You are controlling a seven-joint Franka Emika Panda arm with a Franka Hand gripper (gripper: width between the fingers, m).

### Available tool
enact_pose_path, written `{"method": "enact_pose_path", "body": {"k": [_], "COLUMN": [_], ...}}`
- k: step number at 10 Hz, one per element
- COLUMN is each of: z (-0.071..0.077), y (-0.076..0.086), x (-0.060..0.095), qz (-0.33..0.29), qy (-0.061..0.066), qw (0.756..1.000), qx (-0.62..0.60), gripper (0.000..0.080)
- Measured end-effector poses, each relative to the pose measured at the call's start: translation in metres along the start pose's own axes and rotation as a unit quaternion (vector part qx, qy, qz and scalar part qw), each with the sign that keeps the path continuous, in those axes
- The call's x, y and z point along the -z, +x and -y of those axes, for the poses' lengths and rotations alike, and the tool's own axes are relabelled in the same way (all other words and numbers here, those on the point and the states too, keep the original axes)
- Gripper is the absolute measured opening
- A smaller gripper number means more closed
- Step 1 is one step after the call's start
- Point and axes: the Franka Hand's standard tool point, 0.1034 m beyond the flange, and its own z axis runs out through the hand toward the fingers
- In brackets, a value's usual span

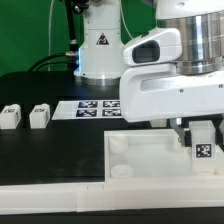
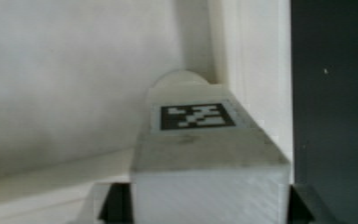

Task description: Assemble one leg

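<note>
White tray (image 1: pixel 150 165) up front — gripper (image 1: pixel 203 142) clamps a tagged leg (image 1: pixel 203 148) over its near-right corner; two spare legs (image 1: pixel 26 117) lie off exterior view's left, marker board (image 1: pixel 95 107) behind.

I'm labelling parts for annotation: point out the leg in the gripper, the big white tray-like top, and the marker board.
leg (image 1: pixel 203 146), exterior view, tagged face.
tray-like top (image 1: pixel 130 166), exterior view, near rim.
marker board (image 1: pixel 88 107), exterior view, tagged surface.

No readable words, brands or numbers appeared in either view. Black-and-white square tags stood on the leg (image 1: pixel 203 150) (image 2: pixel 195 115), on two further legs (image 1: pixel 11 116) (image 1: pixel 39 115) and on the marker board (image 1: pixel 92 107). A black triangular warning sign stood on the arm's white base (image 1: pixel 100 41), its symbol illegible.
</note>
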Motion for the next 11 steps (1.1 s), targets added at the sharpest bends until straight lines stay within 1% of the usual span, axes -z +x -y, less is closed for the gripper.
{"method": "enact_pose_path", "body": {"k": [1, 2, 3, 4, 5, 6, 7, 8, 9, 10, 11], "z": [-0.0016, -0.0031, -0.0045, -0.0073, -0.0089, -0.0097, -0.01, -0.0101, -0.01, -0.0102, -0.0102], "y": [0.001, 0.001, 0.0008, 0.0001, -0.0005, -0.0013, -0.0019, -0.0022, -0.0023, -0.0025, -0.0026], "x": [-0.0002, -0.0003, -0.0006, -0.0004, -0.0003, -0.0004, -0.0004, -0.0005, -0.0006, -0.0013, -0.0013], "qz": [0.001, 0.0, -0.001, 0.005, 0.017, 0.027, 0.032, 0.033, 0.033, 0.033, 0.033], "qy": [0.001, 0.0, -0.002, 0.003, 0.01, 0.013, 0.014, 0.013, 0.013, 0.013, 0.013], "qw": [0.997, 0.985, 0.965, 0.931, 0.899, 0.86, 0.825, 0.814, 0.815, 0.821, 0.831], "qx": [-0.08, -0.17, -0.26, -0.365, -0.438, -0.509, -0.564, -0.58, -0.579, -0.569, -0.555], "gripper": [0.0291, 0.0291, 0.0291, 0.0291, 0.0291, 0.0292, 0.0292, 0.0292, 0.0293, 0.0293, 0.0483]}}
